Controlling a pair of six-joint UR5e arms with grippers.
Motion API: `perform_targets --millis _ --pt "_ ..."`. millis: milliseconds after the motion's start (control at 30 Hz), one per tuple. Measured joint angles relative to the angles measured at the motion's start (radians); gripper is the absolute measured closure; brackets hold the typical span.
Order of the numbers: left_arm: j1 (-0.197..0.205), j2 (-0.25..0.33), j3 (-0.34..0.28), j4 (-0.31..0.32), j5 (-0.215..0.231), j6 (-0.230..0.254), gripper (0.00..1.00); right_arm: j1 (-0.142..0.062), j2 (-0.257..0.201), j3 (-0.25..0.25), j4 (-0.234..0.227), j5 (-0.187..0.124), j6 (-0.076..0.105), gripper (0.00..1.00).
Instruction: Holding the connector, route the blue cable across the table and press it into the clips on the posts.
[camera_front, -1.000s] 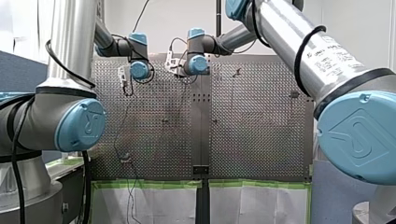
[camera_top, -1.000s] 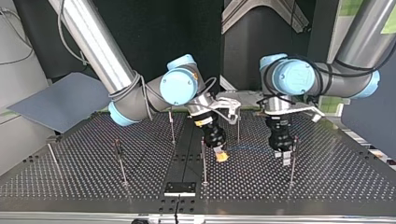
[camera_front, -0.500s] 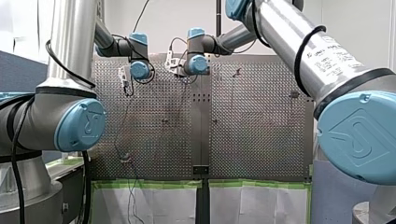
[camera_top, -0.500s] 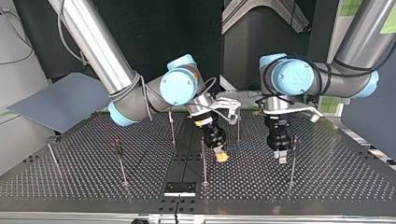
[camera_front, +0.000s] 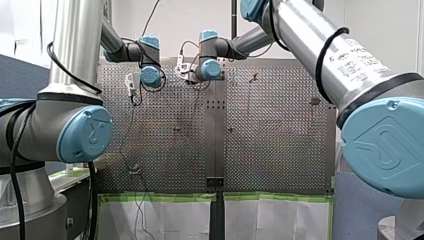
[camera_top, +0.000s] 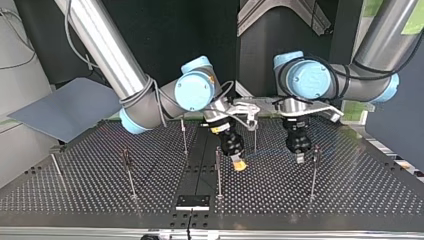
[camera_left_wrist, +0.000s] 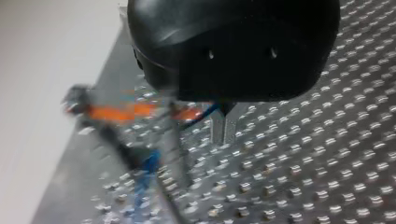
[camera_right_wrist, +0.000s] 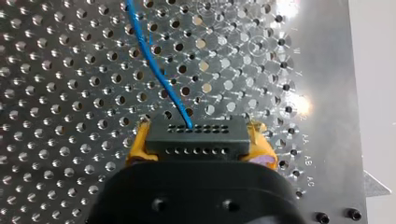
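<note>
Right fingers (camera_right_wrist: 135, 147) clamp the black connector (camera_right_wrist: 196, 137), blue cable (camera_right_wrist: 154, 65) running off; left fingers (camera_left_wrist: 224, 128), blurred, look pinched on it. Posts (camera_top: 218, 172) stand well apart on the tabletop (camera_top: 350, 190).

Glare: white hot spots on the perforated table (camera_right_wrist: 261, 44) in the right wrist view, beyond the connector (camera_right_wrist: 196, 135).
Focus: there the blue cable (camera_right_wrist: 154, 70) over the table reads crisp.
Blur: in the left wrist view a post (camera_left_wrist: 123, 151) standing on the table and the orange piece (camera_left_wrist: 116, 112) at its top are smeared.
Backdrop: top view, dark behind the table; front view, a bright pale wall (camera_front: 190, 20) past it.
</note>
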Motion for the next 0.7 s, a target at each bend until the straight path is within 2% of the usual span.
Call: perform_targets --millis 133,267,467,700 --pt "-0.013 0.019 -0.031 0.005 -0.011 0.003 1.0 0.004 0.001 0.008 0.007 0.004 -0.001 1.0" --pt "-0.018 0.049 -0.071 0.038 -0.017 -0.014 1.0 0.005 0.001 0.035 0.009 0.007 -0.004 1.0" --pt "-0.029 0.064 -0.126 0.093 0.014 -0.006 1.0 0.001 0.001 0.084 0.009 0.008 -0.007 1.0" --pt "-0.042 0.055 -0.184 0.151 0.036 -0.015 1.0 -0.002 0.001 0.121 0.014 0.008 -0.007 1.0"
